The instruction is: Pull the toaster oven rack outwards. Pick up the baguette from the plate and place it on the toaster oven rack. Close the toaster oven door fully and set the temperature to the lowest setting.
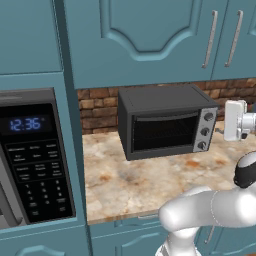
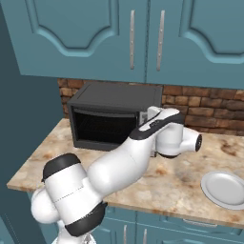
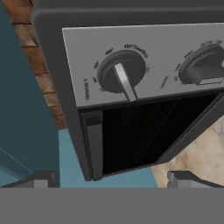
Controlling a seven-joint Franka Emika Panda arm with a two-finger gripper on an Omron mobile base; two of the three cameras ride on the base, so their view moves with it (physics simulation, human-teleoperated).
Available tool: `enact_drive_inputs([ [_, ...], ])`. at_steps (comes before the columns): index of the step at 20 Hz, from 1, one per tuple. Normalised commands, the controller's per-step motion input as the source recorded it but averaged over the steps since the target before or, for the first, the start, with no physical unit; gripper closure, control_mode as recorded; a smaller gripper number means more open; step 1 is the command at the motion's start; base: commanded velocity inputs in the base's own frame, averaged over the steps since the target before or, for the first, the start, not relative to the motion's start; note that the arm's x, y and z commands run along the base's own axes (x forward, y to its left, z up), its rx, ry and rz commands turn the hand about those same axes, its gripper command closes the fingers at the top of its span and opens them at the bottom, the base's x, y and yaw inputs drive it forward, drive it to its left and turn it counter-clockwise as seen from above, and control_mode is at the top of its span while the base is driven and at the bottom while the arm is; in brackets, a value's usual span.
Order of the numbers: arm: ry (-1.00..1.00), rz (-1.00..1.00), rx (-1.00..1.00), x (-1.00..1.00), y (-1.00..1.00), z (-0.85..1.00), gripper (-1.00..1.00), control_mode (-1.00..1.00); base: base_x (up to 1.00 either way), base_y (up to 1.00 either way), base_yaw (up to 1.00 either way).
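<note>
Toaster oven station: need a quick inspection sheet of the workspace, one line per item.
Surface: speckled beige stone counter, brick backsplash behind.
Job's things: toaster oven sits on the counter, its door looks shut; three knobs on the silver side panel. In the hand view the nearest knob has its pointer tilted toward the window. Baguette and rack: rack faintly visible through the window; baguette, cannot tell, the window is too dark.
Clutter: bare grey plate on the counter, to the right of the oven.
Grippers: gripper open, fingertips apart, facing the knob panel, holding nothing.
Cables: nothing seen.
Surroundings: teal cabinets above; built-in microwave, clock reading 12:36.
</note>
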Motion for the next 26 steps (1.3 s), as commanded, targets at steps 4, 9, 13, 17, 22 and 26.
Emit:
enact_drive_inputs([
  [4,0.0,0.05,0.0,0.25,0.0,-0.12,-1.0,-1.0,0.0,0.0,0.0],
  [9,0.0,0.05,0.0,0.26,-0.06,-0.1,-1.0,-1.0,0.0,0.0,0.0],
  [13,0.0,0.05,0.0,0.23,-0.13,-0.09,-1.0,-1.0,0.0,0.0,0.0],
  [17,0.0,0.05,0.0,0.2,-0.16,-0.12,-1.0,-1.0,0.0,0.0,0.0],
  [22,0.0,0.05,0.0,0.18,-0.16,-0.12,-1.0,-1.0,0.0,0.0,0.0],
  [26,0.0,0.04,0.0,0.24,-0.1,-0.11,-1.0,-1.0,0.0,0.0,0.0],
])
